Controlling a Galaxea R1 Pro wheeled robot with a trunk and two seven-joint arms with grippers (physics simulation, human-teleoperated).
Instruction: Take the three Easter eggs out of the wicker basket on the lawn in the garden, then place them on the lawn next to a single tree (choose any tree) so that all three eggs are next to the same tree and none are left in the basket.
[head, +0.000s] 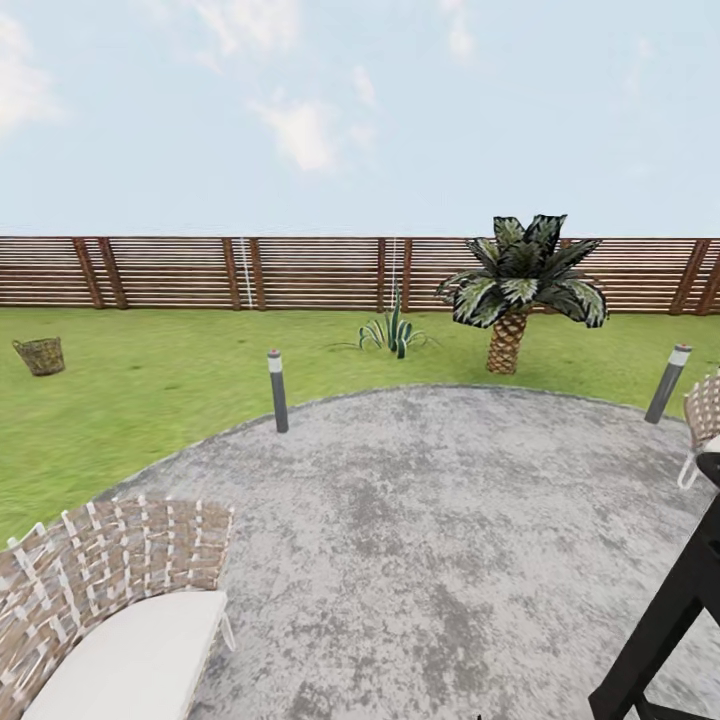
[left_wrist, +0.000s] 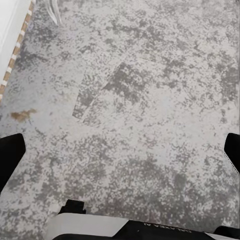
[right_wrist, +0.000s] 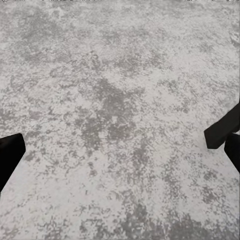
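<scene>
The wicker basket (head: 40, 355) stands far off on the lawn (head: 150, 390) at the left, near the brown slatted fence (head: 300, 272); its inside is too far away to make out, and the eggs are hidden. In the left wrist view my left gripper (left_wrist: 120, 152) is open, its black fingers (left_wrist: 10, 155) wide apart over the grey mottled paving (left_wrist: 130, 100), nothing between them. My right gripper (right_wrist: 120, 150) is open too, hanging over the same paving. No pale-trunked tree is in view.
A grey paved circle (head: 430, 520) lies in front of me. A woven chair with a white cushion (head: 120, 620) sits at the near left, another chair (head: 703, 420) at the right edge. Two bollard lamps (head: 277, 390) (head: 667, 382) edge the paving. A small palm (head: 512, 290) and a spiky plant (head: 393, 335) grow beyond.
</scene>
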